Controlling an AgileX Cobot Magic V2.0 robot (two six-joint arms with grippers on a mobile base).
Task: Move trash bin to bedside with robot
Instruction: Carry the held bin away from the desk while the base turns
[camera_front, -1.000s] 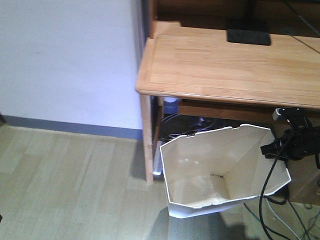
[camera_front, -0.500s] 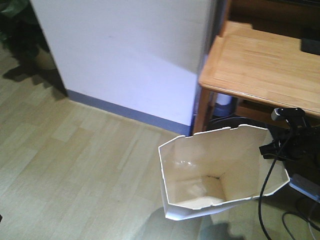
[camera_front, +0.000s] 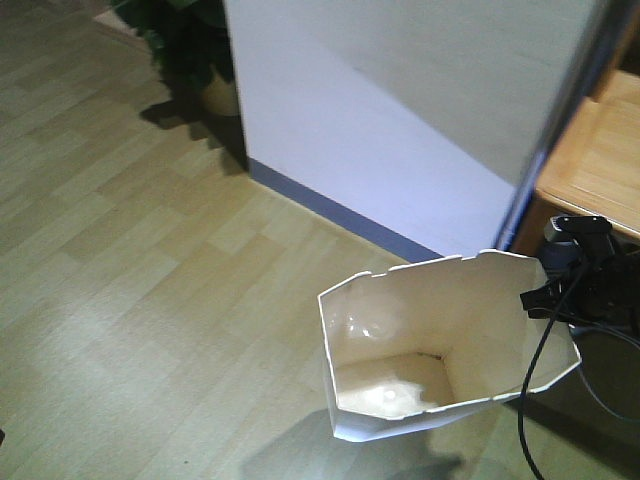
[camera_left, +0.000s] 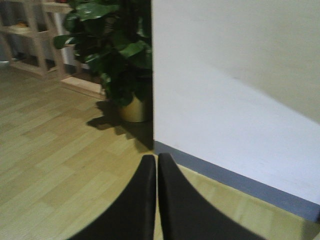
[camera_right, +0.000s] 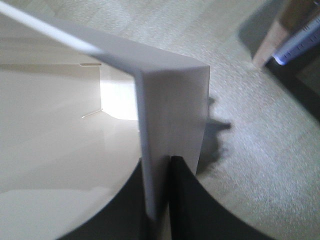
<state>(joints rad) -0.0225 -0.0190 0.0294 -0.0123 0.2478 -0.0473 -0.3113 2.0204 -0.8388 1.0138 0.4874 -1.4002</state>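
White trash bin (camera_front: 380, 425), cream inside; black right pincer (camera_front: 537, 299)

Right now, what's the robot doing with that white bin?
The robot's right gripper is pinching the thin wall of the white trash bin at its rim, one finger inside and one outside. The left gripper is shut on nothing and points toward a potted plant beside a white wall. The bin is over wooden floor near that wall, with a desk corner at the edge. No bed is in view.
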